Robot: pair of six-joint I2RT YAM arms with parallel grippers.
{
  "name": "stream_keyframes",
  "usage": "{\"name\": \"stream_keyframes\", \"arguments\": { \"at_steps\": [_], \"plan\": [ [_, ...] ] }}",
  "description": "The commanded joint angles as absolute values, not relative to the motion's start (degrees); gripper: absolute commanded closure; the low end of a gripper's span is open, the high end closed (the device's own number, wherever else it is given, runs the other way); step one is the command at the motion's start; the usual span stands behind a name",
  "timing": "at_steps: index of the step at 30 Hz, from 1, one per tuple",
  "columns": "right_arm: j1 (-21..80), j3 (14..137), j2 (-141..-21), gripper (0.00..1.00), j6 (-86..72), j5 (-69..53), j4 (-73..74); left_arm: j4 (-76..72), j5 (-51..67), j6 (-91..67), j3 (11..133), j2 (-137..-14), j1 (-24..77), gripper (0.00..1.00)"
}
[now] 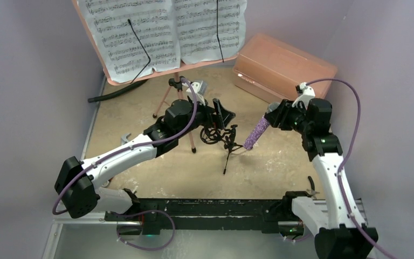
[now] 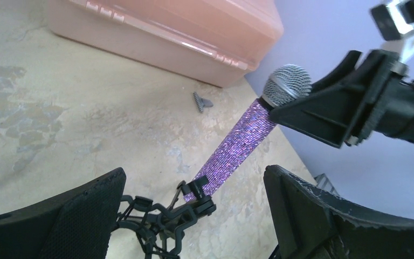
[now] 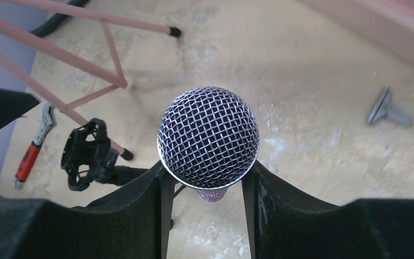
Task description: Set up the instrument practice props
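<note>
My right gripper (image 1: 272, 114) is shut on the silver mesh head of the purple glitter microphone (image 1: 256, 135), which slants down to the left. In the right wrist view the fingers (image 3: 159, 194) press both sides of the head (image 3: 208, 137). The microphone's tail (image 2: 232, 148) ends right by the ring mount of the small black mic stand (image 2: 159, 221); I cannot tell if they touch. My left gripper (image 2: 194, 181) stands wide open near that mount (image 1: 220, 134). The pink music stand (image 1: 140, 75) stands at the back with white sheet-music pages (image 1: 161, 32) on it.
A salmon plastic box (image 1: 283, 67) lies at the back right. A red-handled wrench (image 3: 32, 151) lies at the left, past the music stand's legs (image 3: 59, 65). A small grey piece (image 3: 388, 110) rests on the floor near the box. A black hose (image 1: 113, 93) lies at the back left.
</note>
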State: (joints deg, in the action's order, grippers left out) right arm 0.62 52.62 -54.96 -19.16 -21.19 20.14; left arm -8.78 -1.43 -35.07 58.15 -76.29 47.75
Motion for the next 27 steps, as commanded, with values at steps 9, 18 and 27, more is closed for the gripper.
{"name": "stream_keyframes", "arguments": {
  "at_steps": [9, 18, 27],
  "plan": [
    [0.5, 55.9, -43.7, 1.00, 5.5, -25.8, 11.3, -20.5, 2.2, -35.2, 57.1, -76.5, 47.4, 0.01],
    [0.5, 62.2, -46.4, 1.00, 15.4, -34.3, 11.5, -30.0, 13.0, -23.4, 56.1, -78.6, 47.3, 0.01],
    [0.5, 66.5, -48.1, 1.00, 16.9, -42.7, 11.2, -41.2, 23.2, -3.7, 50.4, -77.5, 47.3, 0.02]
  ]
}}
